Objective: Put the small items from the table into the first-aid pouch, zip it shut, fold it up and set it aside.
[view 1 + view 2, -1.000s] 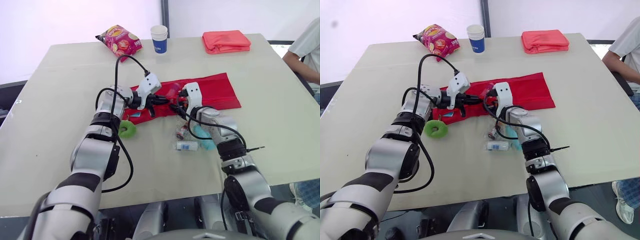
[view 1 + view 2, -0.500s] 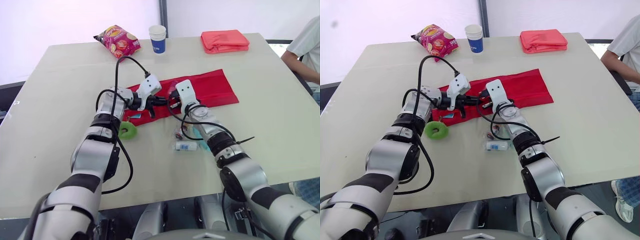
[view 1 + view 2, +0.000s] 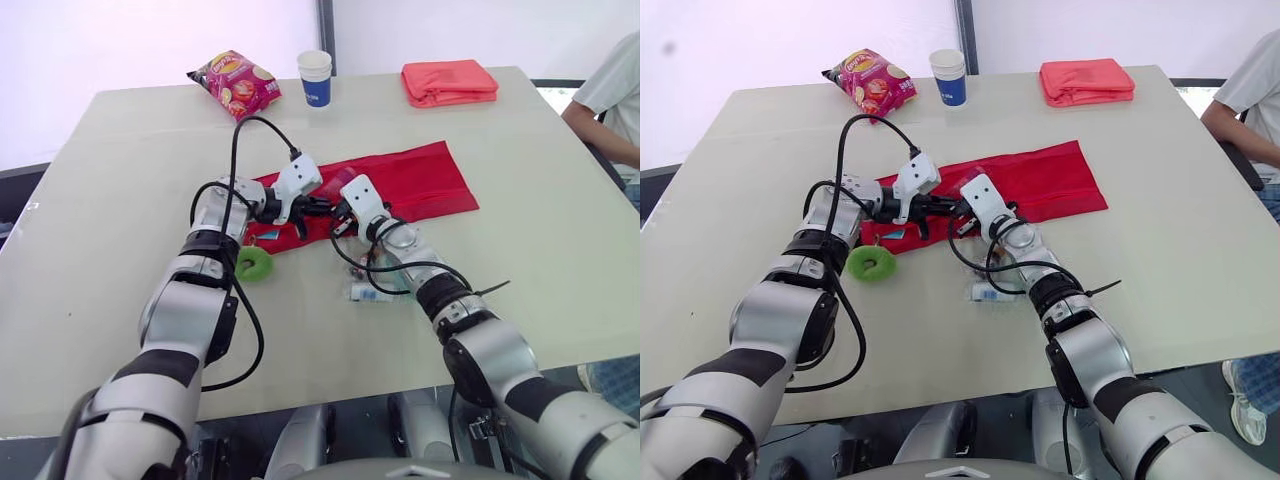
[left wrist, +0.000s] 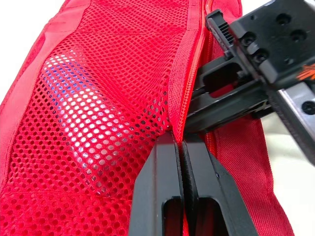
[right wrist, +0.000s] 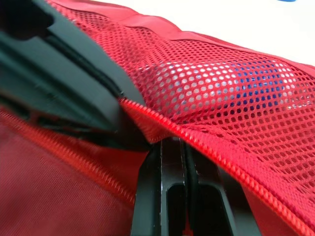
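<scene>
Pouch (image 3: 425,180) zipper edge in closed left gripper (image 4: 179,141); closed right gripper (image 5: 172,143) empty.

The first-aid pouch (image 3: 420,180) is red woven cloth, matt on the outside, with a pocket of open mesh (image 4: 98,98) through whose holes a pale, glossy item glints. Its zip (image 4: 189,73) is a row of fine red teeth on cloth tape. The left claw (image 4: 179,142) and right claw (image 5: 172,145) have smooth black fingers with a dull sheen, like hard plastic. The desk (image 3: 120,200) has a smooth, matt, pale top. The crisp bag (image 3: 235,82) is shiny foil, the cup (image 3: 315,78) looks like paper, the folded coral cloth (image 3: 450,82) is soft and matt, and the green ring (image 3: 253,263) is matt.
</scene>
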Motion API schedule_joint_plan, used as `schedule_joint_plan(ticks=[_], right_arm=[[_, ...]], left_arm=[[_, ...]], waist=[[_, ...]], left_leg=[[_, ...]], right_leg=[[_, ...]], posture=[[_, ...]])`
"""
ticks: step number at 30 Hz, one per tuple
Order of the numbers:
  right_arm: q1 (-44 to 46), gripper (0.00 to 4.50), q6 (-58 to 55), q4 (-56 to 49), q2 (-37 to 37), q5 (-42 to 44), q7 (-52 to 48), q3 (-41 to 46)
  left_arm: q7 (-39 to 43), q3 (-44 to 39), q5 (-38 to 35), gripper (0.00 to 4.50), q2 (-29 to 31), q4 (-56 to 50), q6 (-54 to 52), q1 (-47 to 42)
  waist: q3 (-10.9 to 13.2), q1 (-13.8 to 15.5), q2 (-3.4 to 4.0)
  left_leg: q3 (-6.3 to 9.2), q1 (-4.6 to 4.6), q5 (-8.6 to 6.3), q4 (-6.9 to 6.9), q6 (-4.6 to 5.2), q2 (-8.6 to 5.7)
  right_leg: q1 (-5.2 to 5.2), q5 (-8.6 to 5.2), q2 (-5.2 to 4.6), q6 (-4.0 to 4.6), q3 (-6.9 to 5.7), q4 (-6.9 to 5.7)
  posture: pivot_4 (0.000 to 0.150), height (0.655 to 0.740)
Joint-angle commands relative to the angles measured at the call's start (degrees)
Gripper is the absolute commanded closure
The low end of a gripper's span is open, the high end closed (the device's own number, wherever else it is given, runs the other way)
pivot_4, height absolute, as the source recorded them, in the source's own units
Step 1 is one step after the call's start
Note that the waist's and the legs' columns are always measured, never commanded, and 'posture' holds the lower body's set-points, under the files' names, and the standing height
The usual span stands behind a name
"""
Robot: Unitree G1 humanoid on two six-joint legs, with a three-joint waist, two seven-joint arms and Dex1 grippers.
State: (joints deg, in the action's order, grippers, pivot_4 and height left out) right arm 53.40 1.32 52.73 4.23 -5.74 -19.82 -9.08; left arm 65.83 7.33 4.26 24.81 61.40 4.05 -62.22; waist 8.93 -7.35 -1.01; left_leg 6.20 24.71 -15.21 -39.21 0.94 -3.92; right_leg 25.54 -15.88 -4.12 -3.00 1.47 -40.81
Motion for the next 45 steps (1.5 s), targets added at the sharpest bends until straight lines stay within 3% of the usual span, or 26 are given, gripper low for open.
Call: schedule_joint_plan(ticks=[1, 4, 10, 16, 20, 27, 32, 37, 41, 45], right_arm=[[-4.5, 3.87, -10.8, -17.7, -4.4, 2.7, -8.3, -0.5], [-9.4, 2.84, -25.1, -36.4, -9.9, 7.2, -15.2, -0.3], [-16.2, 0.18, -54.2, -72.6, -23.3, 20.6, -24.2, 1.4], [-22.7, 0.07, -68.0, -94.3, -35.5, 31.3, -25.5, 14.1], [-32.2, 0.07, -67.7, -103.9, -43.1, 38.0, -30.0, 32.5], [-47.5, 0.07, -68.2, -103.8, -55.7, 48.6, -41.6, 55.6], [-53.6, 0.07, -67.0, -104.2, -58.0, 54.4, -42.3, 61.7], [-53.1, 0.07, -63.7, -107.9, -56.3, 55.2, -35.3, 51.5], [-50.0, 0.07, -59.2, -108.4, -58.4, 46.6, -27.4, 29.5], [-41.1, 0.07, -53.3, -99.5, -55.3, 34.4, -22.9, 5.6]], left_arm=[[-1.0, -1.0, -0.7, 4.5, 0.1, -1.4, 0.5, -0.7], [-1.4, -1.2, -0.9, 4.5, 0.2, -1.2, 0.3, -1.0], [-1.5, -1.3, -1.1, 4.5, 0.0, -1.3, 0.3, -1.2], [-1.7, -1.3, -1.1, 4.5, -0.2, -1.5, 0.5, -1.0], [-2.3, -1.3, -1.0, 4.5, -0.6, -0.9, 0.9, -0.9], [-2.8, -1.6, -1.3, 4.5, -1.5, -0.2, 0.7, -1.2], [-2.5, -1.4, -1.5, 4.5, -2.3, -0.9, 0.0, -1.2], [-2.3, -1.1, -1.5, 4.5, -3.2, -1.4, -0.5, -1.4], [-2.1, -1.0, -1.5, 4.5, -3.9, -1.8, -0.9, -1.5], [-1.7, -0.6, -1.2, 4.5, -4.4, -2.5, -1.0, -1.4]], waist=[[0.0, 0.2, 0.0], [0.0, 0.4, 0.0], [0.0, 0.7, 0.0], [0.0, 2.3, -0.01], [0.0, 4.1, -0.05], [0.0, 5.3, -0.08], [0.0, 5.3, -0.11], [0.0, 5.3, -0.15], [0.0, 5.2, -0.17], [0.1, 5.0, -0.26]], left_leg=[[0.02, 0.01, 0.0, -0.01, 0.0, 0.0], [0.06, 0.06, 0.0, -0.06, 0.0, -0.03], [0.13, 0.06, -0.01, -0.04, 0.01, -0.04], [0.18, 0.07, -0.02, -0.08, 0.02, -0.12], [0.17, 0.06, -0.03, -0.12, 0.04, -0.2], [0.14, -0.13, -0.07, -0.19, 0.12, -0.2], [0.12, -0.21, -0.09, -0.2, 0.15, -0.17], [0.14, -0.32, -0.09, -0.19, 0.16, -0.15], [0.17, -0.38, -0.09, -0.19, 0.15, -0.13], [0.18, -0.42, -0.08, -0.18, 0.14, -0.13]], right_leg=[[0.0, 0.0, 0.0, 0.0, -0.02, 0.0], [-0.01, 0.0, -0.02, 0.0, -0.03, 0.01], [0.0, 0.0, -0.02, 0.0, -0.03, 0.01], [-0.02, 0.0, -0.04, 0.0, -0.03, 0.01], [-0.09, 0.0, -0.09, -0.01, -0.05, 0.03], [-0.37, 0.01, -0.06, -0.02, -0.09, 0.03], [-0.47, 0.01, -0.06, -0.02, -0.12, 0.05], [-0.63, 0.01, -0.07, -0.03, -0.17, 0.11], [-0.69, 0.0, -0.07, -0.03, -0.19, 0.15], [-0.7, 0.0, -0.05, -0.03, -0.2, 0.21]], posture=[[0.15, 0.74], [0.15, 0.74], [0.15, 0.74], [0.15, 0.74], [0.15, 0.74], [0.15, 0.74], [0.15, 0.74], [0.15, 0.74], [0.15, 0.74], [0.15, 0.74]])
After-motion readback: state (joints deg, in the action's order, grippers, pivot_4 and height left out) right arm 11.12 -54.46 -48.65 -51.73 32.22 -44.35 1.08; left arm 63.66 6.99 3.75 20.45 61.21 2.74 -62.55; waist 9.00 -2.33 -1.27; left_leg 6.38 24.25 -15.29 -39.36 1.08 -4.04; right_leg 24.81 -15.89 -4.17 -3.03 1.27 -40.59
